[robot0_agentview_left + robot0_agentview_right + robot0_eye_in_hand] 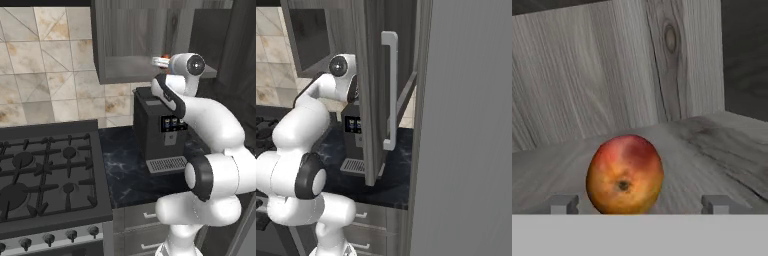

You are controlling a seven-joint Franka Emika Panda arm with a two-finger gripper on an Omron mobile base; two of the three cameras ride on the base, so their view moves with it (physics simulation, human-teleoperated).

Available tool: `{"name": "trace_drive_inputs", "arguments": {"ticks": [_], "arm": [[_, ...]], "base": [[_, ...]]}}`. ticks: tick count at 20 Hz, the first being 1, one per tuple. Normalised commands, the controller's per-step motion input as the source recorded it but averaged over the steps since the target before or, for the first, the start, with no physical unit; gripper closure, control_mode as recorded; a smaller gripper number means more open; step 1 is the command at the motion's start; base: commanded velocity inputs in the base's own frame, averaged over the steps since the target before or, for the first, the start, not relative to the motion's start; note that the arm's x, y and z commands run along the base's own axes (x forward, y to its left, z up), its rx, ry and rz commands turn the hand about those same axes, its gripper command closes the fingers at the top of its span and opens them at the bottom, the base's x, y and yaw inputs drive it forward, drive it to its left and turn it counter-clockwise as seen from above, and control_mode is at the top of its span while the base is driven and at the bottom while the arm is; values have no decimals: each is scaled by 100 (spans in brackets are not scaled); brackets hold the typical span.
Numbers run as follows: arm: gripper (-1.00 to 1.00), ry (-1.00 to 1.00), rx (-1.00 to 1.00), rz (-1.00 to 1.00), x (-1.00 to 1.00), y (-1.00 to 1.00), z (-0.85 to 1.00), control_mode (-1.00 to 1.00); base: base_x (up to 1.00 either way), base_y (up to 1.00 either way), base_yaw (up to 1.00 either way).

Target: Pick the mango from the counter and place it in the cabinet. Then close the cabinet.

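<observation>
Cabinet [125,30] is seen open, its door [373,90] swung out over the tabletop [125,165]. Retreat is best made straight back off the shelf [712,145], so the mango [625,174] is not nudged, before the door is pushed shut. Fingers [641,204] are spread wide, holding nothing. Mango rests on the shelf between them: roundish, orange-yellow, red-blushed, dark stem dimple facing out.

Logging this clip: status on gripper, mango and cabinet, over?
Gripper open, fingers either side of mango. Mango on cabinet shelf, not gripped. Cabinet door open, not yet closed. Nothing in the way.
</observation>
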Motion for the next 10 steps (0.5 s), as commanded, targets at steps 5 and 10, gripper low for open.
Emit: {"name": "trace_drive_inputs", "arguments": {"ticks": [5, 10], "arm": [[-100, 6, 1, 0, -99, 1, -6, -100], [-100, 13, 5, -1, -100, 0, 16, -100]], "base": [[0, 0, 0], [0, 0, 0]]}}
